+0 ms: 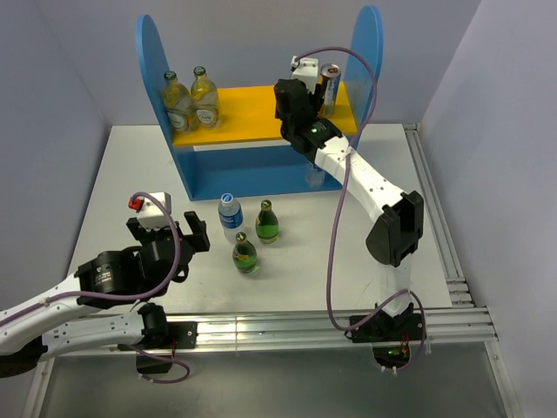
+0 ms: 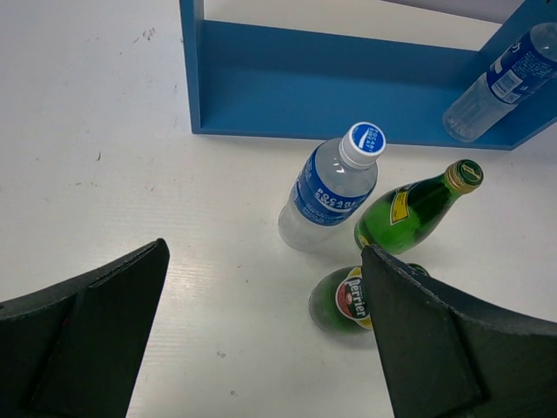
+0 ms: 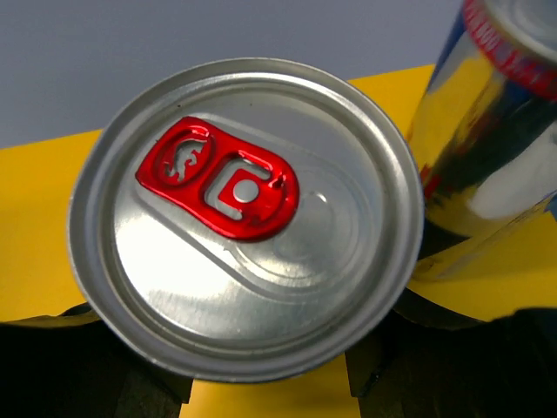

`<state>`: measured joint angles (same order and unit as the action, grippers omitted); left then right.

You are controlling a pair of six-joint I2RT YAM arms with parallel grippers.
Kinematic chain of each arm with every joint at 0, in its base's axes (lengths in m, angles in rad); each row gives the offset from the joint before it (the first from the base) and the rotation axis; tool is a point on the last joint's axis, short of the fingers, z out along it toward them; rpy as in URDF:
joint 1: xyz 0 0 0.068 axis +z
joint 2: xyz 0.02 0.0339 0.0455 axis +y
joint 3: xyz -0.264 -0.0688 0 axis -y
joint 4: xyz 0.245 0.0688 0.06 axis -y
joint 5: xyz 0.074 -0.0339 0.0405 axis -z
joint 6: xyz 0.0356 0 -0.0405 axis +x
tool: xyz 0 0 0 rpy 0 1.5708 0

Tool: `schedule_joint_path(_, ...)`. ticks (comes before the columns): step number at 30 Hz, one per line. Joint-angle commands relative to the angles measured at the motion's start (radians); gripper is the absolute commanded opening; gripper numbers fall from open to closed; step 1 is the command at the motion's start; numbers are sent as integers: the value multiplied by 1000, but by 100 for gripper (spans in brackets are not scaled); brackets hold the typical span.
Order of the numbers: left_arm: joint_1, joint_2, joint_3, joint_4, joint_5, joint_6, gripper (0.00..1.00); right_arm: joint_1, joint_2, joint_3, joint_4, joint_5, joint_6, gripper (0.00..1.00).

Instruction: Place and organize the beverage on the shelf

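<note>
The blue shelf [image 1: 153, 61] stands at the back with a yellow-orange upper board [image 1: 252, 109]. My right gripper [image 1: 298, 103] is over the board's right part, shut on a silver can with a red tab [image 3: 244, 209]; its fingers [image 3: 96, 370] hug the can's sides. A second can [image 1: 329, 85] stands just right of it and also shows in the right wrist view [image 3: 492, 148]. My left gripper [image 1: 170, 233] is open and empty above the table, left of a water bottle [image 2: 335, 183] and two green bottles [image 2: 416, 207] [image 2: 346, 300].
Two yellowish bottles [image 1: 191, 100] stand on the board's left end. A clear bottle [image 2: 500, 83] stands on the shelf's blue base [image 2: 348, 96]. In the top view the water bottle [image 1: 230, 216] and green bottles [image 1: 267, 222] [image 1: 245, 252] stand before the shelf.
</note>
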<state>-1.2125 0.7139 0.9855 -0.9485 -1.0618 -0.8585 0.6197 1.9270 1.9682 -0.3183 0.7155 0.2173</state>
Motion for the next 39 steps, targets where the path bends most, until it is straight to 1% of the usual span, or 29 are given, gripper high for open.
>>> schedule_joint_path(1,-7,10,2,14,2,10,99,-43,-5,86,21,-28,-22,0)
schedule_joint_path(9,-7,9,2,11,2,7,99,-74,29,89,38,-39,-21,0)
schedule_joint_path(10,-7,9,4,10,2,6,99,-75,29,86,32,-39,-16,1)
schedule_joint_path(11,-7,10,4,7,0,6,99,-75,26,75,30,-50,-7,6)
schedule_joint_path(12,-7,10,5,7,2,4,99,-75,23,66,27,-54,-1,23)
schedule_joint_path(14,-7,10,4,7,-1,3,99,-75,3,22,42,-70,13,48)
schedule_joint_path(15,-7,10,4,5,-1,3,99,-72,-12,6,50,-70,14,70)
schedule_joint_path(16,-7,10,5,5,-1,1,99,-71,-19,-6,59,-71,19,79)
schedule_joint_path(17,-7,10,5,4,-3,-1,99,-71,-23,-26,62,-74,24,90)
schedule_joint_path(18,-7,10,5,1,-4,-2,99,-69,-26,-31,59,-71,25,98)
schedule_joint_path(19,-7,10,5,2,-3,-1,99,-64,-29,-34,55,-70,25,100)
schedule_joint_path(21,-7,9,5,1,-4,-1,99,-57,-37,-49,54,-62,25,100)
schedule_joint_path(24,-7,7,5,1,-6,-2,99,-34,-89,-100,74,-51,21,100)
schedule_joint_path(28,-7,9,4,-1,-10,-4,99,26,-163,-170,101,-28,10,100)
schedule_joint_path(29,-7,9,4,-1,-12,-5,99,56,-178,-189,105,-19,8,100)
schedule_joint_path(33,-7,21,4,2,-17,-4,99,139,-279,-248,84,15,34,100)
schedule_joint_path(35,-7,32,-1,8,-18,1,99,187,-327,-314,65,21,77,100)
schedule_joint_path(36,-7,45,-1,10,-20,3,99,202,-385,-343,59,28,100,100)
schedule_joint_path(38,-7,62,-1,11,-17,6,99,235,-454,-466,58,25,158,100)
schedule_joint_path(39,-7,82,-1,13,-15,1,99,268,-533,-517,65,19,175,100)
